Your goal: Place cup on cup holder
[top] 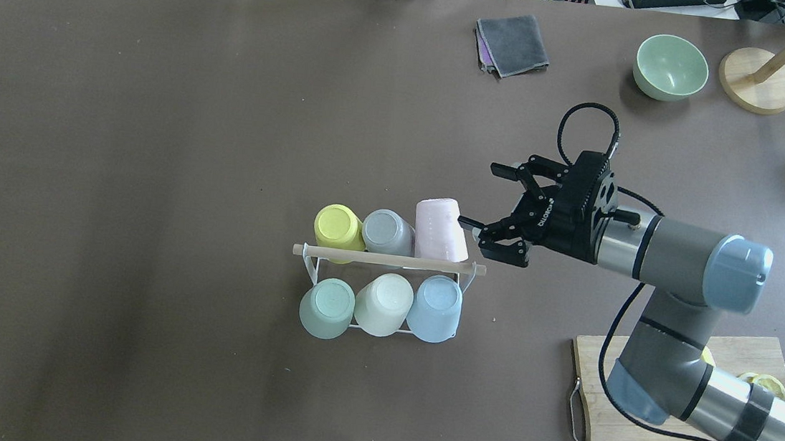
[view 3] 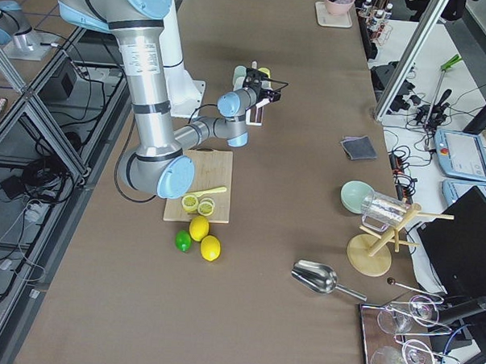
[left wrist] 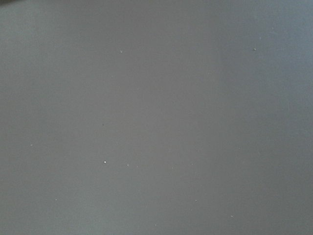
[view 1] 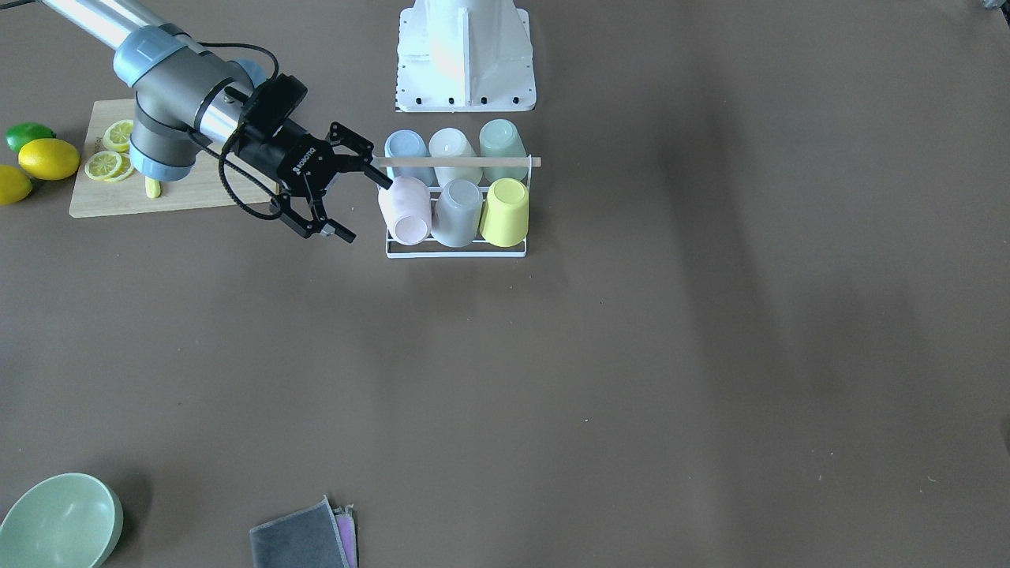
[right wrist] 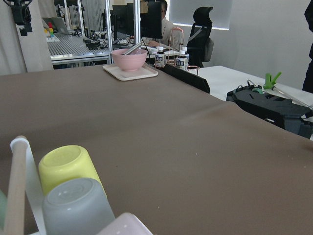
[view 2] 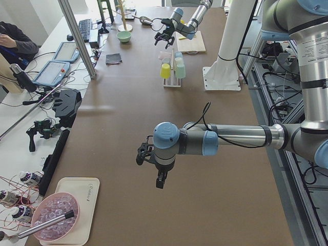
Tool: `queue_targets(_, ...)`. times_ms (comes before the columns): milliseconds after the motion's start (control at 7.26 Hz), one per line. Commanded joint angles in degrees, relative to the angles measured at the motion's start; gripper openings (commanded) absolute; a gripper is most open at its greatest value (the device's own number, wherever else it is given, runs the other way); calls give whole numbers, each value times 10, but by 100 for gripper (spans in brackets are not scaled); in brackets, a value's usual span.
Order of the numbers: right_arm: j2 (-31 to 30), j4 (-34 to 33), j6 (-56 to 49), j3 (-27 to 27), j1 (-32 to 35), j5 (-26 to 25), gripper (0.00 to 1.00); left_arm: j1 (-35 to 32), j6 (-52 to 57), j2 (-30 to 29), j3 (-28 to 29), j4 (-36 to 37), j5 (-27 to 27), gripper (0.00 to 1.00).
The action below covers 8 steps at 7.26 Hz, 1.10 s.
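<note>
The cup holder, a white wire rack with a wooden rod (top: pixel 389 258) across its top, stands mid-table and also shows in the front view (view 1: pixel 458 162). Several cups sit upside down on it. A pink cup (top: pixel 441 229) is at the end of the row with the grey cup (top: pixel 386 231) and the yellow cup (top: pixel 338 224). My right gripper (top: pixel 479 194) is open and empty right beside the pink cup (view 1: pixel 405 209), one fingertip at its side. My left gripper (view 2: pixel 149 171) hovers over bare table far from the rack; it is open.
A cutting board (view 1: pixel 181 197) with lemon slices lies under the right arm, with lemons (view 1: pixel 47 158) beside it. A green bowl (top: pixel 670 67), a folded grey cloth (top: pixel 512 43) and a wooden stand (top: pixel 758 86) are at the far edge. The robot base (view 1: pixel 465 55) is behind the rack.
</note>
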Motion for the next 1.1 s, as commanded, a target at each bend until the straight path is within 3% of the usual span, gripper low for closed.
queue_targets(0, -5, -102, 80, 10, 96, 192, 100, 0, 0, 0, 2, -2, 1, 99)
queue_targets(276, -37, -177, 157, 14, 167, 302, 100, 0, 0, 0, 3, -3, 2, 99)
queue_targets(413, -74, -214, 188, 13, 200, 332, 100, 0, 0, 0, 4, -3, 2, 99)
queue_targets(689, -108, -382, 188, 15, 281, 386, 100, 0, -1, -2, 5, -3, 2, 99)
queue_targets(827, -109, -494, 172, 13, 312, 386, 100, 0, -1, -2, 5, -3, 2, 99)
queue_targets(964, -119, -558, 155, 14, 325, 378, 100, 0, -1, -2, 5, -3, 2, 99)
